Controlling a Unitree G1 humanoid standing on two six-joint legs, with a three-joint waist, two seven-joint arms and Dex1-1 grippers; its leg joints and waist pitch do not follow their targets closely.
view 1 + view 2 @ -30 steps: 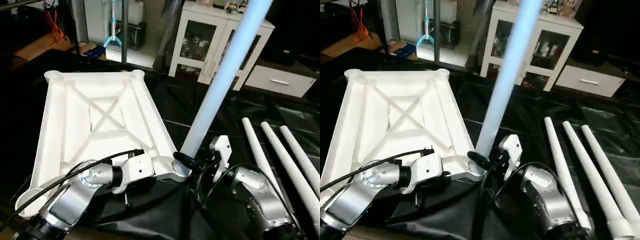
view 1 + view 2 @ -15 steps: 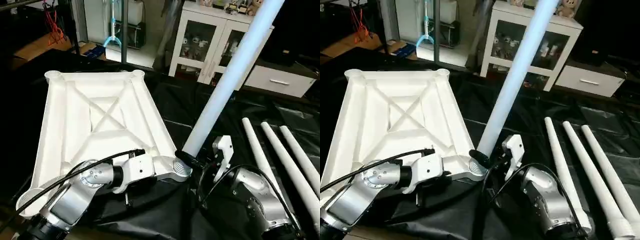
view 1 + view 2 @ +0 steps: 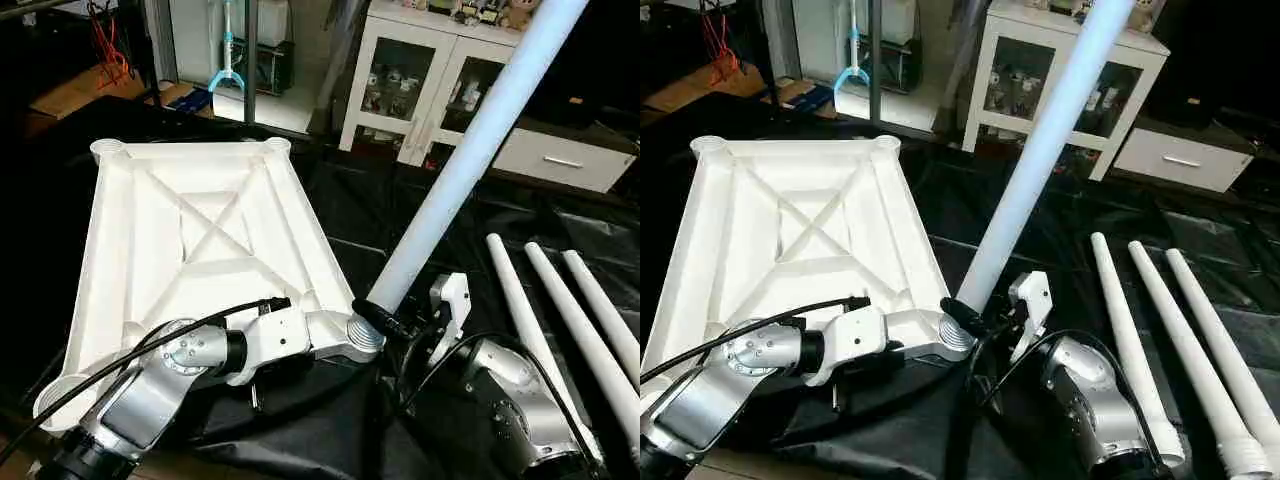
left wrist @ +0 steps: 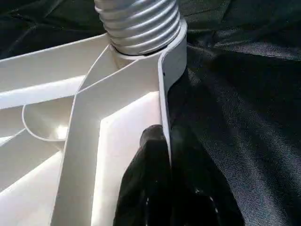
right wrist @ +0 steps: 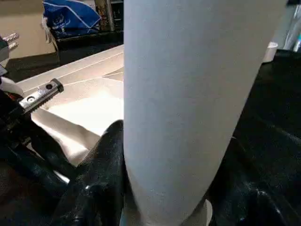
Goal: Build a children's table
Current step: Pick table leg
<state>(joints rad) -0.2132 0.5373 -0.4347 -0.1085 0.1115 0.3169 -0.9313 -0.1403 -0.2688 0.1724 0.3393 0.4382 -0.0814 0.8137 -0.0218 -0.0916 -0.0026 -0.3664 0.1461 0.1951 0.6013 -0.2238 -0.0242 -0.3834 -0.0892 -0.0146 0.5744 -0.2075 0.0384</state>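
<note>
Tabletop [image 3: 190,250] lies upside down on the black cover [image 3: 330,210], X ribs up, left half of the scene. Its near edge is hidden under my left forearm; near-left corner socket [image 3: 55,395] just peeks out beside the arm.

My left gripper [image 4: 169,188] is clenched on the tabletop's side wall just by the near-right corner socket [image 3: 363,333], one finger inside the wall, one outside. From the head cameras the fingers themselves are hidden under the wrist.

My right gripper [image 3: 975,322] is grasping the leg [image 3: 470,150] near its lower end, one finger [image 5: 96,179] on each side of the tube. The leg tilts up and to the right, lower end at the near-right socket; its top runs out of frame. The threaded end [image 4: 138,23] sits in the socket with several threads showing above the rim. Can't tell how deep it goes.

Three spare legs [image 3: 560,320] lie side by side on the cover to the right, well apart from the tabletop. Near ends partly hidden behind my right forearm or cut off at the frame edge.

White cabinet [image 3: 440,70] at the far side; contents behind its glass doors too small to make out.
</note>
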